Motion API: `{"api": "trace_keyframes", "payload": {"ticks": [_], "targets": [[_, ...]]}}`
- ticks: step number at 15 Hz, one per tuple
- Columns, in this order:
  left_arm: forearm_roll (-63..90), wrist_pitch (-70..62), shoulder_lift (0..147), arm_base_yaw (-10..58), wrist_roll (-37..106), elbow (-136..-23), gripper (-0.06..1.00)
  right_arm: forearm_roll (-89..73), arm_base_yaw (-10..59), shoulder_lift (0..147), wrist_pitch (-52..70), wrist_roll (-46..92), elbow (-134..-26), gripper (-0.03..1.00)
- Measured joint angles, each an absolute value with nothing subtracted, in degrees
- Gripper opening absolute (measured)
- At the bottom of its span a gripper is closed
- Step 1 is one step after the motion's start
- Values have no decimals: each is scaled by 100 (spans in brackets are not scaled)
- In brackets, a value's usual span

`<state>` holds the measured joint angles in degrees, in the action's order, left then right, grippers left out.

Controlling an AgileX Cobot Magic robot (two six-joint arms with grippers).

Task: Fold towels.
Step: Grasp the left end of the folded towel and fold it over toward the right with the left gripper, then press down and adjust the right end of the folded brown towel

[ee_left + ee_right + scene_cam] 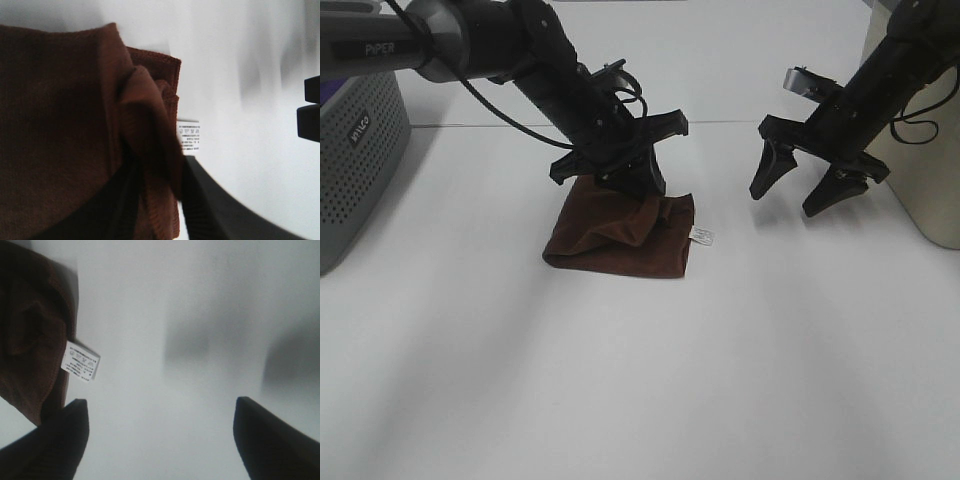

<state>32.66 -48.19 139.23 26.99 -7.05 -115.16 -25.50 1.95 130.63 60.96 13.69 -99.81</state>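
Note:
The dark brown towel [620, 235] lies bunched and partly folded on the white table [640, 380], its white tag [702, 236] sticking out at the right edge. My left gripper [625, 188] is down on the towel's far edge. In the left wrist view a raised ridge of towel [60, 125] runs between the two dark fingers [210, 205] of the left gripper [157, 200]; whether they squeeze it is unclear. My right gripper [798, 190] hovers open to the right of the towel, holding nothing. The right wrist view shows the right gripper [160, 440] wide open, with the towel [30, 330] and tag [80, 361] beside it.
A grey perforated basket [355, 150] stands at the table's left edge. A beige container [930, 170] stands at the far right, behind the right arm. Bare white table stretches in front of the towel.

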Motion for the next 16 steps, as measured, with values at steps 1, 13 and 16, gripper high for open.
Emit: {"api": "trace_keyframes", "payload": {"ticks": [1, 13, 16], "targets": [[3283, -4807, 13929, 2733, -705, -11528, 39, -2555, 195, 13063, 6096, 1369, -9981, 75], [2332, -5712, 13768, 1633, 115, -12708, 60, -5867, 533, 13063, 6492, 2905, -9981, 75], [1960, -5959, 13774, 1289, 115, -12708, 60, -6205, 1369, 13058, 5558, 3203, -9981, 75]]}}
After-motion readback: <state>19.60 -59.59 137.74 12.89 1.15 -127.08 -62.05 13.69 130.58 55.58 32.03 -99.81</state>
